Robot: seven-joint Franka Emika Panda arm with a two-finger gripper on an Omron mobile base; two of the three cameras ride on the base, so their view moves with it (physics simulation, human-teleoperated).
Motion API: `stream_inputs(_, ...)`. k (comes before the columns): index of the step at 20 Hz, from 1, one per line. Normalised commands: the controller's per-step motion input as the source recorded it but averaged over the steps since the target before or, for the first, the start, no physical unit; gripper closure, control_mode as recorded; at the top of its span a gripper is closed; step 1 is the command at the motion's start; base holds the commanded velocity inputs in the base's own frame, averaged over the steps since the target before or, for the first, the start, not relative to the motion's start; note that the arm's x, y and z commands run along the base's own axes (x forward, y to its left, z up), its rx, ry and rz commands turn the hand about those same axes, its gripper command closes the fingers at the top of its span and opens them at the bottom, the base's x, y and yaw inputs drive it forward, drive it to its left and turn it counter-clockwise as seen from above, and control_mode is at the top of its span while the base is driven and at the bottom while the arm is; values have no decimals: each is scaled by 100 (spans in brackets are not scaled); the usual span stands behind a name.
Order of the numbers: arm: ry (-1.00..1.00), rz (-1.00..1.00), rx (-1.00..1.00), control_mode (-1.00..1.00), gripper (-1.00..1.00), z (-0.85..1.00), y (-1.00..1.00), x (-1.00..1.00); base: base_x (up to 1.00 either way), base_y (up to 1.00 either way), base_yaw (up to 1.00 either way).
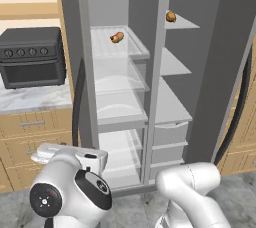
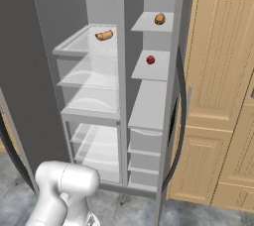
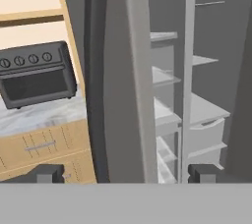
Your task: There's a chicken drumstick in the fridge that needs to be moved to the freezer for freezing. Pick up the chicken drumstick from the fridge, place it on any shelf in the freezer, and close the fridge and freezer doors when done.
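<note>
Two doors stand wide open on the tall grey unit in the left base view, the left door (image 1: 70, 47) swung out towards the toaster oven (image 1: 32, 57) on the marble counter (image 1: 30, 99), the right door (image 1: 225, 67) angled away on the other side. The chicken drumstick (image 1: 117, 37) lies on the top shelf (image 1: 120, 47) of the left compartment, near the middle of that shelf. A round brown item (image 1: 171, 17) sits on the top shelf of the right compartment. The arm's white and dark joints fill the lower part of this view, folded low in front of the cabinet.

In the right base view the drumstick (image 2: 104, 35) shows on the same upper left shelf (image 2: 87, 44), lying on its side, apart from the shelf edge. The brown item (image 2: 159, 19) rests on the highest right shelf, and a small red item (image 2: 150, 60) sits on the shelf below it. Wooden cabinet panels (image 2: 223, 86) stand to the right of the unit.

In the hand view the gripper (image 3: 126, 173) has its two dark fingertips (image 3: 49, 173) spread wide apart, holding nothing. Ahead of them the edge of the left door (image 3: 123, 70) runs up the middle, with the toaster oven (image 3: 37, 73) and wooden drawers (image 3: 44, 144) on one side and the shelves of the open unit on the other. The drumstick is too hidden to make out here.
</note>
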Motion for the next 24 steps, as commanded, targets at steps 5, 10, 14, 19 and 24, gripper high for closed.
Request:
stream_inputs(5,0,-3,-2,-100,-100,-29,3,48,0,0,0)
stream_inputs(10,0,-4,-5,-100,-100,-38,6,43,0,0,0)
stream_inputs(14,0,-5,-6,-100,-100,-42,35,36,0,0,0)
stream_inputs(19,0,-6,-5,-100,-100,-35,31,34,0,0,0)
stream_inputs(24,0,-6,-5,-100,-100,-29,31,33,0,0,0)
